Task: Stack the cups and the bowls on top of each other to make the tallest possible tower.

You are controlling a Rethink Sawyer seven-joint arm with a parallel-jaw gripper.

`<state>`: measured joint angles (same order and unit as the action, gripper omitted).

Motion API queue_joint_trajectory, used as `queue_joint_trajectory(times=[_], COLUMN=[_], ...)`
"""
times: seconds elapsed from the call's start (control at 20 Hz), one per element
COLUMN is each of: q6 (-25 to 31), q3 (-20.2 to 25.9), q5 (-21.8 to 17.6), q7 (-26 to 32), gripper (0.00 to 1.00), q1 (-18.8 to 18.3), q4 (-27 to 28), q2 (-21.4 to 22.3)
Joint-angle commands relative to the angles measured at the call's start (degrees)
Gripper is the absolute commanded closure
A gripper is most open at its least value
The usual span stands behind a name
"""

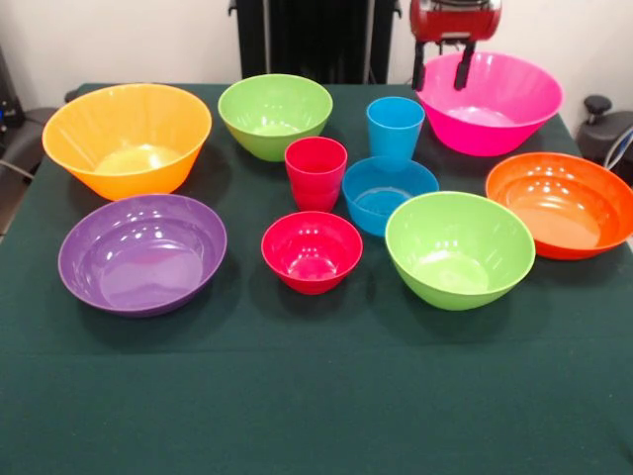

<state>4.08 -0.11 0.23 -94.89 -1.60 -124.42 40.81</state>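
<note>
The pink bowl (490, 104) sits at the table's two o'clock, directly under the gripper (441, 67), whose fingers hang apart and empty over its far rim. Nothing is stacked. The red cup (316, 172) and sky-blue cup (395, 127) stand upright, long axes vertical, toward eight o'clock from the gripper, with the small blue bowl (389, 194) just beside them.

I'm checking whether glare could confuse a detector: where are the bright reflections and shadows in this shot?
Front view: white highlights sit inside the purple bowl, the orange bowl and the small red bowl; soft shadows fall on the green cloth beside the bowls; the gripper hangs dark against the pink bowl.
</note>
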Motion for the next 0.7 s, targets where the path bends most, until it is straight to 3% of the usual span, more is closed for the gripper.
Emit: queue_joint_trajectory(times=[0.05, 0.7], q6=[-5.74, -10.15], q3=[2.34, 2.51], q5=[-1.71, -1.92], q7=[-9.03, -9.78], gripper=[0.00, 0.00], q1=[-0.47, -2.67], q4=[2.81, 4.30], q2=[-7.68, -14.57])
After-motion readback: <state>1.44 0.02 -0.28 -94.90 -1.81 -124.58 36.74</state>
